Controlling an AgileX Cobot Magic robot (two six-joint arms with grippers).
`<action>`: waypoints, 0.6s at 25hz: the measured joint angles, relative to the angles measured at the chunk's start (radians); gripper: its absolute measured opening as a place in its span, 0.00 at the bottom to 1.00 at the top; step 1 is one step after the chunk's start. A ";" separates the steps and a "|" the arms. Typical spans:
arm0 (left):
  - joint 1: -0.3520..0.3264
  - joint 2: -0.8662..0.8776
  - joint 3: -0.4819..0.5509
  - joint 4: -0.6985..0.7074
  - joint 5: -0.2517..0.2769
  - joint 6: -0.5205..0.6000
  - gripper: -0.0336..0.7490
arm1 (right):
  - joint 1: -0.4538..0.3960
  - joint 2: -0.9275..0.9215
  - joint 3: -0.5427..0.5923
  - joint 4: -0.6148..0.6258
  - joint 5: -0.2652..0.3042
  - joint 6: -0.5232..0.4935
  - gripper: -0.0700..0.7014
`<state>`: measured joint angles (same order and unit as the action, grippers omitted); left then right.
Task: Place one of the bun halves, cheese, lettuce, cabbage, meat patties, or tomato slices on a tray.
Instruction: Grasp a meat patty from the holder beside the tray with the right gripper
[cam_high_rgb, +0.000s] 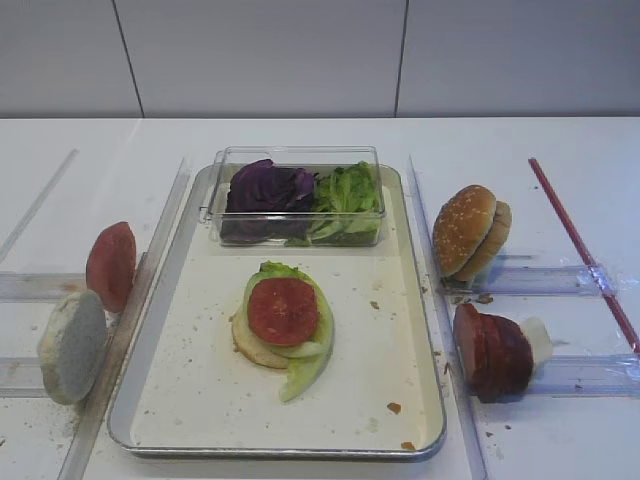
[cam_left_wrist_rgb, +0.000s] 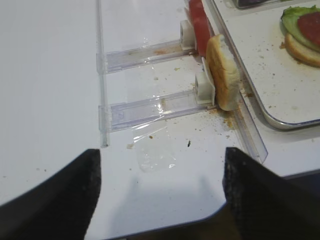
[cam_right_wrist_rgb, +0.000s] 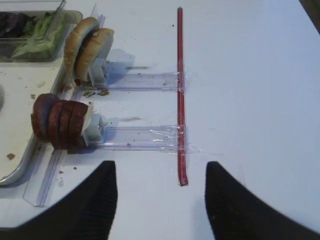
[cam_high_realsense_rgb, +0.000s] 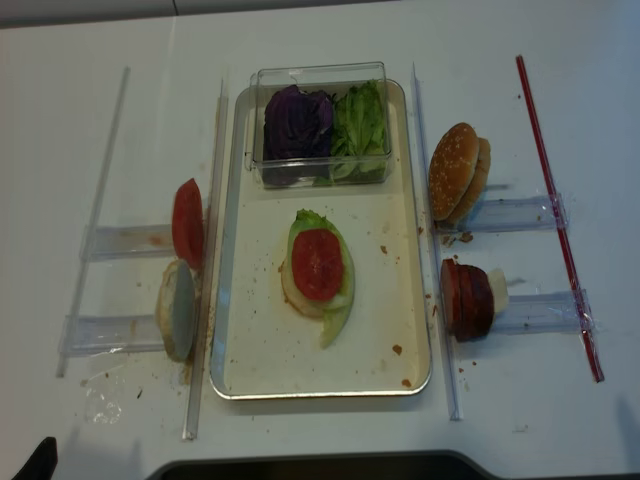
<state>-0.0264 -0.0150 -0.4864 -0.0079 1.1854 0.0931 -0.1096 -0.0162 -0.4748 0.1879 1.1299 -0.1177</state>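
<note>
- Tray (cam_high_rgb: 180, 400) lies at the middle of the worktop (cam_high_rgb: 560, 150) and already carries a part-built stack near its centre: a bun half (cam_high_rgb: 255, 348) at the bottom, a lettuce leaf (cam_high_rgb: 310, 365) over it, and one tomato slice (cam_high_rgb: 283, 311) on top.
- Judged from this layout, several placements are done; a patty and a top bun appear to be what the stack lacks.
- Clear box (cam_high_rgb: 297, 157) sits at the far end of the tray, holding purple cabbage (cam_high_rgb: 265, 187) on its left side and more lettuce (cam_high_rgb: 347, 190) on its right.
- Right of the tray, two sesame bun halves (cam_high_rgb: 470, 230) stand on edge in a clear rail holder, and nearer the camera a row of meat patties (cam_high_rgb: 492, 352) stands on edge against a white pusher block (cam_right_wrist_rgb: 92, 126).
- Left of the tray, a second tomato slice (cam_high_rgb: 111, 265) and a pale floury disc (cam_high_rgb: 73, 345) stand on edge in their own rails.
- Right gripper (cam_right_wrist_rgb: 160, 200) hovers over bare worktop right of the tray, jaws spread wide and holding nothing; the patties lie ahead of it.
- Left gripper (cam_left_wrist_rgb: 162, 195) hovers left of the tray, jaws likewise apart and empty.
- Red strip (cam_high_rgb: 580, 245) is taped across the rail ends well right of the tray; clear guide rails (cam_high_rgb: 430, 250) flank the tray's long sides.
- Crumbs are scattered over the tray base; nothing blocks the approach to the patties or buns, though the upright rails and tray rim call for care.
</note>
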 joint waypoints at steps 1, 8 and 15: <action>0.000 0.000 0.000 0.000 0.000 0.000 0.65 | 0.000 0.000 0.000 0.000 0.000 0.000 0.62; 0.000 0.000 0.000 0.000 0.000 0.000 0.65 | 0.000 0.000 0.000 0.000 0.000 0.002 0.62; 0.000 0.000 0.000 0.000 0.000 0.000 0.65 | 0.000 0.000 0.000 0.000 -0.002 0.002 0.62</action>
<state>-0.0264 -0.0150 -0.4864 -0.0079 1.1854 0.0931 -0.1096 -0.0162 -0.4748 0.1879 1.1281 -0.1159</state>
